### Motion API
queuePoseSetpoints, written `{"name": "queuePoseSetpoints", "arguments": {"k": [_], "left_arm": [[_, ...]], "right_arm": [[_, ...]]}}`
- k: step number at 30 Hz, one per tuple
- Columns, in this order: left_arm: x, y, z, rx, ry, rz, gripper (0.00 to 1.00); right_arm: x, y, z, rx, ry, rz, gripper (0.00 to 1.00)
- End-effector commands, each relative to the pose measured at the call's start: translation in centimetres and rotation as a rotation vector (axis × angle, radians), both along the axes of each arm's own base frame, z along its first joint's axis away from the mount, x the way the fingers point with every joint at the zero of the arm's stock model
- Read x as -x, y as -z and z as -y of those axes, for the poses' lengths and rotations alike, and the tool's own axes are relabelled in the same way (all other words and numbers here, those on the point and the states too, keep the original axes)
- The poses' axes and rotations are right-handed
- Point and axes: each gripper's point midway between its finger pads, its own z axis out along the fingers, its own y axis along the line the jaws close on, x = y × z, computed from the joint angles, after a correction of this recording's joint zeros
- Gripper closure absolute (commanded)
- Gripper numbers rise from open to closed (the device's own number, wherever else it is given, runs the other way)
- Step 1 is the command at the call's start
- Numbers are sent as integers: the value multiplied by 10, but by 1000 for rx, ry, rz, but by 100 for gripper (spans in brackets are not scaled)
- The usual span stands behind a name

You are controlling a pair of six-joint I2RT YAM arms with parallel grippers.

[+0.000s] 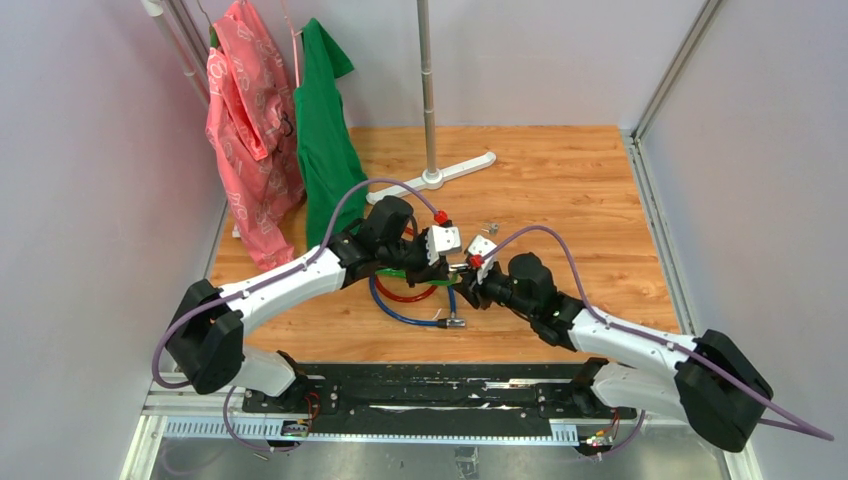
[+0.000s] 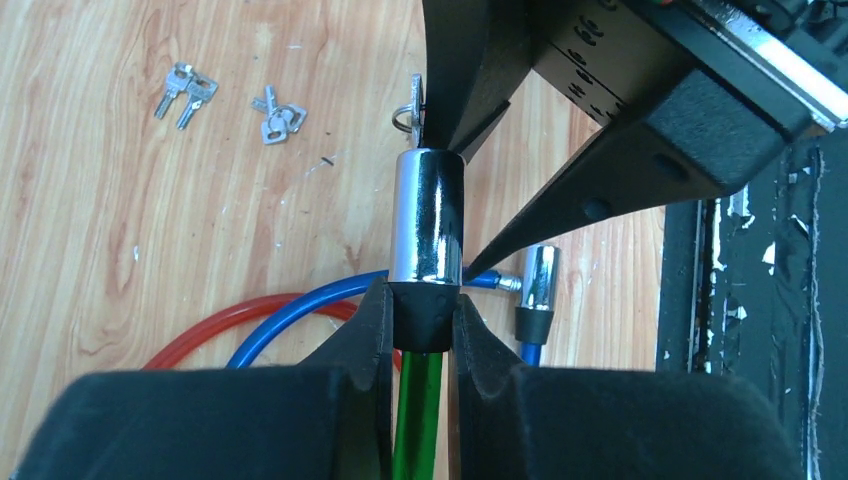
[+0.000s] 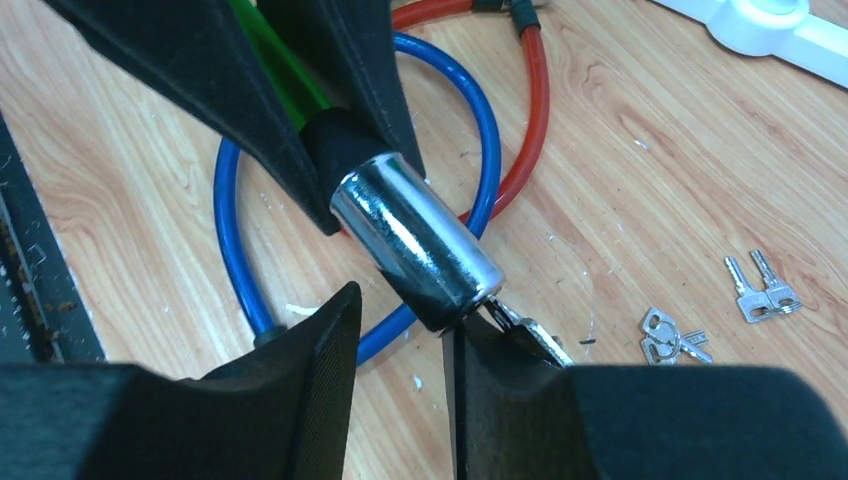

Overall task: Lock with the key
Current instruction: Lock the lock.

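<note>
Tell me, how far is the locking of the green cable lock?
Done: the key sits in the chrome barrel of the green cable lock. In hand: the left tool clamps the black collar below the barrel; the right tool is at the key, jaws apart, not gripping it. Left: unclear whether the key has been turned, so possibly the turn.

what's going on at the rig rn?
The left gripper is clamped on the black collar of the green cable lock and holds its chrome cylinder off the table. The key sticks out of the cylinder's end. The right gripper sits at that end with its jaws open, the key beside one finger, not pinched. The blue cable, red cable and spare keys lie on the table.
</note>
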Motion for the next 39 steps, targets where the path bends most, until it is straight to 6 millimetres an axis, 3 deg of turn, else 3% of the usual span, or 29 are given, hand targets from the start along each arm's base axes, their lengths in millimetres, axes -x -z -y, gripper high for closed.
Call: {"name": "queuePoseSetpoints", "arguments": {"k": [1, 6, 10, 13, 16, 18, 20, 23, 25, 27, 29, 32, 35, 39], "left_arm": [[10, 42, -27, -144, -21, -91, 100], [5, 39, -25, -125, -27, -81, 100], [5, 39, -27, -126, -21, -71, 100], [3, 38, -27, -123, -27, -60, 100], [4, 37, -27, -117, -23, -61, 100], [5, 35, -27, -109, -19, -60, 100], [5, 34, -27, -103, -20, -58, 100], [6, 32, -26, -95, -20, -66, 100], [7, 30, -25, -90, -17, -64, 100], [5, 29, -25, -90, -20, -63, 100], [5, 28, -25, -91, -18, -60, 100], [7, 28, -24, -86, -11, -67, 100], [7, 26, -22, -73, -7, -61, 100], [7, 24, -22, -66, -9, -58, 100]], "right_arm": [[3, -24, 0, -22, -22, 46, 59], [17, -19, 5, 17, -54, -33, 53], [47, -22, 13, 79, -131, -169, 49], [76, -44, 19, 48, -226, -275, 47], [85, -73, 29, -26, -219, -386, 45], [77, -92, 38, -91, -168, -453, 45], [53, -100, 50, -177, -16, -539, 45], [9, -100, 71, -294, 208, -632, 46], [-13, -87, 80, -333, 357, -687, 53], [-22, -80, 80, -370, 443, -776, 60], [-19, -87, 66, -391, 388, -827, 64], [-6, -96, 42, -299, 198, -606, 63], [11, -77, 39, -189, 33, -402, 62], [-5, -64, 45, -167, 9, -152, 61]]}}
